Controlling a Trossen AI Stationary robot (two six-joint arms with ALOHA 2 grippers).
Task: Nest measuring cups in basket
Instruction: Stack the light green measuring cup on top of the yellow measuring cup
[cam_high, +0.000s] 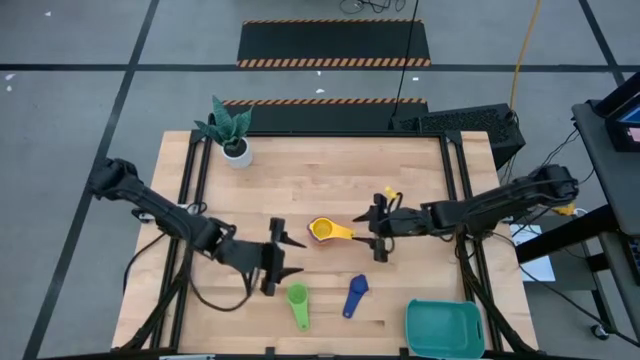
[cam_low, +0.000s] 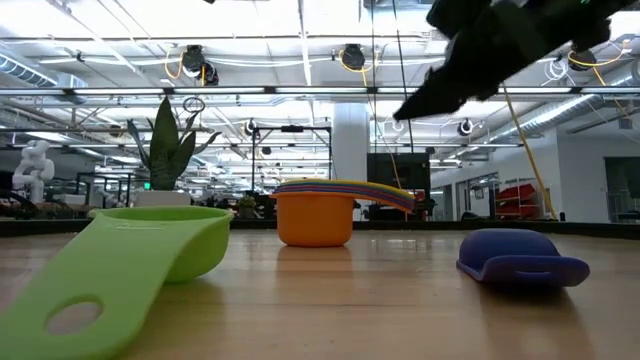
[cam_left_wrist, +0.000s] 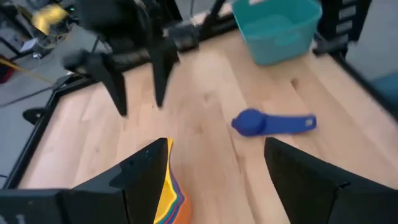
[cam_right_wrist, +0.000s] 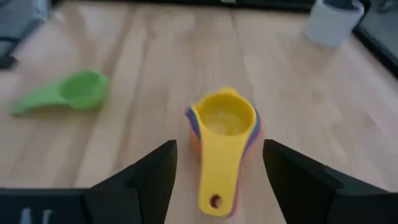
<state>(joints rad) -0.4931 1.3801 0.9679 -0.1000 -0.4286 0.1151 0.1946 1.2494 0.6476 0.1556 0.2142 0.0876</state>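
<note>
A nested stack of measuring cups (cam_high: 322, 230), yellow on top (cam_right_wrist: 225, 119), stands upright at the table's middle with its handles (cam_right_wrist: 214, 186) pointing toward the right edge. A green cup (cam_high: 298, 300) lies mouth up nearer the front. A dark blue cup (cam_high: 355, 295) lies mouth down beside it (cam_low: 520, 258). The teal basket (cam_high: 445, 328) sits at the near right corner. My right gripper (cam_high: 365, 228) hovers open just right of the stack, above the handles. My left gripper (cam_high: 298, 257) is open left of the stack, nothing between its fingers.
A white plant pot (cam_high: 236, 152) with a green plant stands at the far left corner. Black frame rails (cam_high: 190, 200) run along the table's left and right sides. Bare wood lies between the loose cups and the basket.
</note>
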